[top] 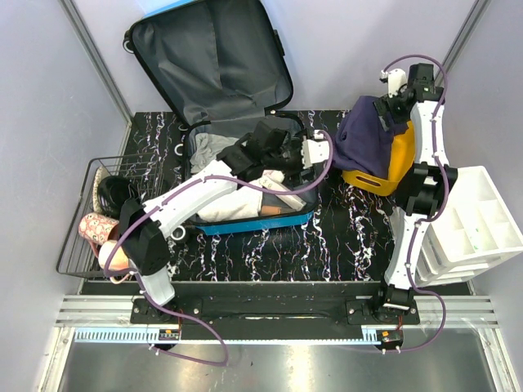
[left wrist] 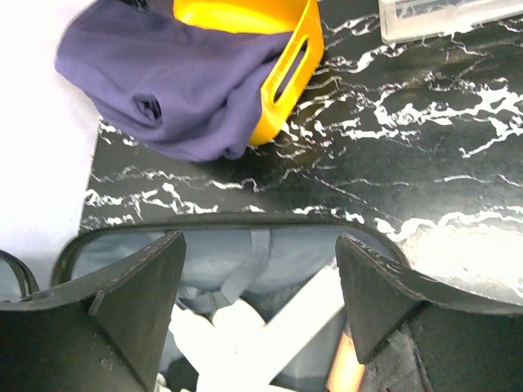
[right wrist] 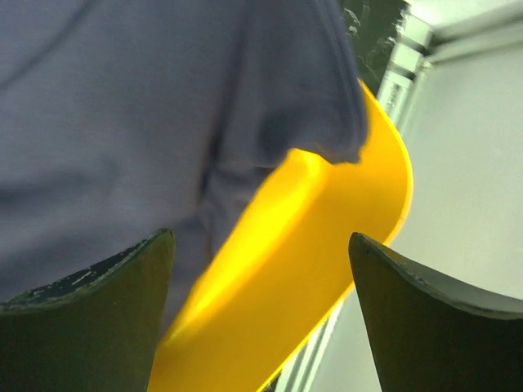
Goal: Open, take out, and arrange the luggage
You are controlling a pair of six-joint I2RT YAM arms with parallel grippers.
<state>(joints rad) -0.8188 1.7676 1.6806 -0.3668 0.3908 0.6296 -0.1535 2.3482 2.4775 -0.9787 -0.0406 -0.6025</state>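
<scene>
Luggage [top: 208,65] is lying open, its clothes [top: 245,204] to the left of our left gripper [left wrist: 260,241], whose fingers are standing apart, presumably for the next piece. We are holding the right gripper [right wrist: 261,238] spread too (empty), just above the purple garment [top: 365,135] draping the orange bin [top: 398,155].

I see matt grey fabric lining the luggage [top: 212,65], a soft purple cloth [left wrist: 180,82], a glossy orange plastic bin [left wrist: 265,118] and a polished marbled tabletop [left wrist: 409,139].

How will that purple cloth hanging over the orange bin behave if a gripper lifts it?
Probably floppy: the purple cloth sags in folds over the rim of the orange bin. Likely light, and may trail when lifted.
</scene>
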